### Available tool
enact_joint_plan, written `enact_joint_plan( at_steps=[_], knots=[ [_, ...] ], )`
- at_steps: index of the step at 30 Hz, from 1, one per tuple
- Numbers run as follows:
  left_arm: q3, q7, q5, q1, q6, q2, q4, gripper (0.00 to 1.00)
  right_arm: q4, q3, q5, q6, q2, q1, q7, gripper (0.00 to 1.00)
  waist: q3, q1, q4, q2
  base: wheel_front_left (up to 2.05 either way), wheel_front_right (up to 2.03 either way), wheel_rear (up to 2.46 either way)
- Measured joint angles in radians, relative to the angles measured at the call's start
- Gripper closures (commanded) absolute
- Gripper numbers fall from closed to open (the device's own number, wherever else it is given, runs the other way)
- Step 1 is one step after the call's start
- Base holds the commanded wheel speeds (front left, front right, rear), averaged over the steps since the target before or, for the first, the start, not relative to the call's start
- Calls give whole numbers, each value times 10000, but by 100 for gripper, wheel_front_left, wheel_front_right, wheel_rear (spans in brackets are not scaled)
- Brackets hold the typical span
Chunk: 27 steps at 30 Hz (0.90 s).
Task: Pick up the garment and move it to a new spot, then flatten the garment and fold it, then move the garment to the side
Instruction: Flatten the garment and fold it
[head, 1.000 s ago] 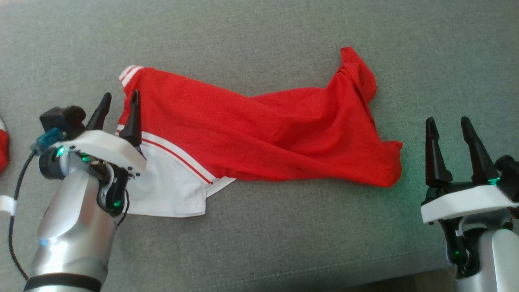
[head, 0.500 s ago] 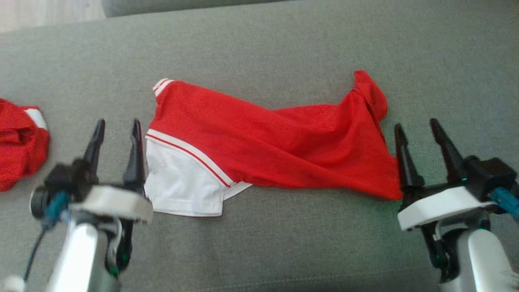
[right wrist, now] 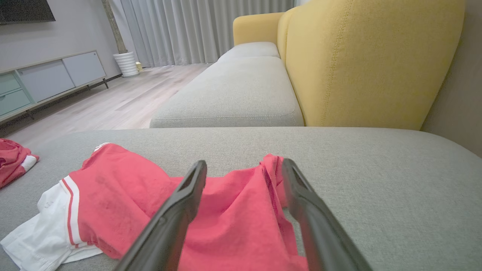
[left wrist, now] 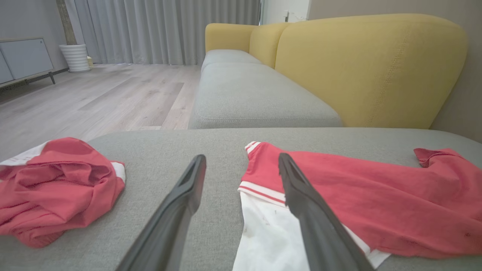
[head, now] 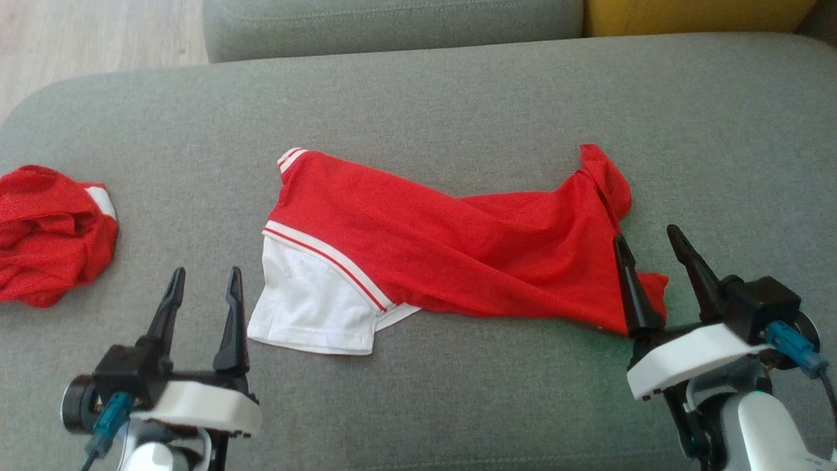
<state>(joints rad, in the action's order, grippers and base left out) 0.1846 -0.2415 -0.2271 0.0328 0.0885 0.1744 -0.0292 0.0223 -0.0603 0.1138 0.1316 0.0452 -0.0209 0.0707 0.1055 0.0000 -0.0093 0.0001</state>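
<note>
The garment [head: 458, 255] is red with a white, red-striped end and lies stretched out and wrinkled across the grey cushion [head: 458, 98]. My left gripper [head: 204, 271] stands open, just off the white end, holding nothing. In the left wrist view the left gripper [left wrist: 241, 157] frames the garment's striped edge [left wrist: 263, 188], and its right finger overlaps the cloth. My right gripper [head: 645, 234] is open at the garment's red right end, its left finger in front of the cloth. In the right wrist view the right gripper [right wrist: 244, 162] points over bunched red fabric [right wrist: 233, 222].
A second red and white garment [head: 52, 232] lies crumpled at the cushion's left end. Beyond the cushion are another grey seat [head: 392, 19], a yellow sofa back [left wrist: 357, 64] and wooden floor [head: 98, 33]. The cushion's near edge lies close below both grippers.
The head camera has shifted, bringing the far seat and floor into view. My left gripper has drawn back off the garment's left edge. My right gripper has come up against the red end.
</note>
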Motion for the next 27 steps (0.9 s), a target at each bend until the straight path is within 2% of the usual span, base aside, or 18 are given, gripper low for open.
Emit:
enact_joint_plan(
  at_steps=[19,27],
  knots=[
    [228,286,-40,290,113,2,244,0,-98,132,174,0,0,165,105,0,-51,0,45,0,0,0,0],
    [407,286,-40,132,71,-2,224,0,-1526,777,90,0,-2,43,529,0,343,0,169,0,0,0,0]
  ],
)
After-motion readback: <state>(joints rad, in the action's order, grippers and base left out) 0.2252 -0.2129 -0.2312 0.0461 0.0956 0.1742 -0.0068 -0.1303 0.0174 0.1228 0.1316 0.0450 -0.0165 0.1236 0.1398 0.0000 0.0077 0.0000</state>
